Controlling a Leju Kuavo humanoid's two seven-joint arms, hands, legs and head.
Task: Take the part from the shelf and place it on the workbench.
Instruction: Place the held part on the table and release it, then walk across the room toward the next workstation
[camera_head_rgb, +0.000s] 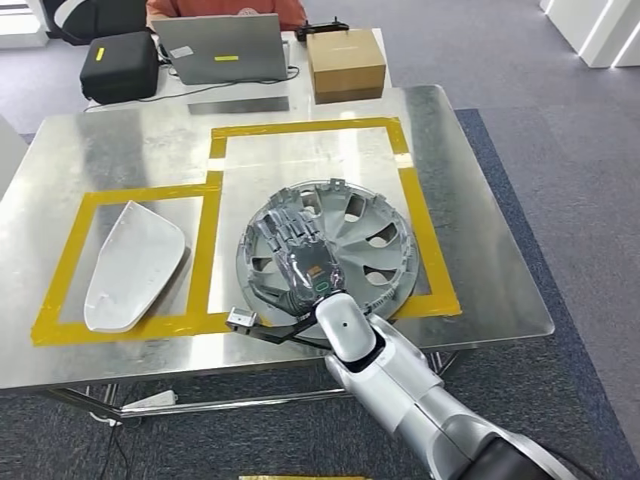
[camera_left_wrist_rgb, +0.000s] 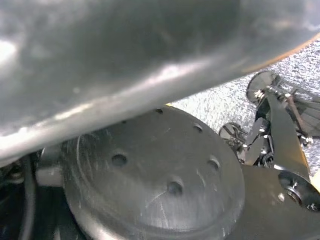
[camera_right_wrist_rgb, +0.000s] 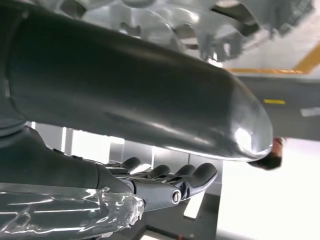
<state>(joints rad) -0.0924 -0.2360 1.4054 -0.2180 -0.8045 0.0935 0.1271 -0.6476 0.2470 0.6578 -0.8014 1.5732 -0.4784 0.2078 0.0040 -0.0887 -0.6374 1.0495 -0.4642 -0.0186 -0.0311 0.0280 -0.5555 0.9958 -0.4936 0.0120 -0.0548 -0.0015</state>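
Observation:
The part, a silver wheel cover (camera_head_rgb: 370, 240), lies flat on the metal workbench (camera_head_rgb: 483, 290) inside the right-hand square of yellow tape (camera_head_rgb: 213, 215). My right hand (camera_head_rgb: 298, 250) is stretched out over the cover's near left side, back upward and fingers extended and spread, gripping nothing. In the right wrist view the thick grey thumb (camera_right_wrist_rgb: 132, 95) runs across in front of the wheel cover (camera_right_wrist_rgb: 181, 20), with the dark fingers (camera_right_wrist_rgb: 177, 182) straight and apart from it. A blurred grey mass of my left hand (camera_left_wrist_rgb: 113, 60) crosses the left wrist view; how its fingers lie is hidden.
A white curved panel (camera_head_rgb: 132, 262) lies in the left taped area. Behind the bench stands a table with a laptop (camera_head_rgb: 224, 48), a cardboard box (camera_head_rgb: 345, 62) and a black case (camera_head_rgb: 119, 65); a person in orange (camera_head_rgb: 226, 8) sits there. Carpet borders the bench's right side.

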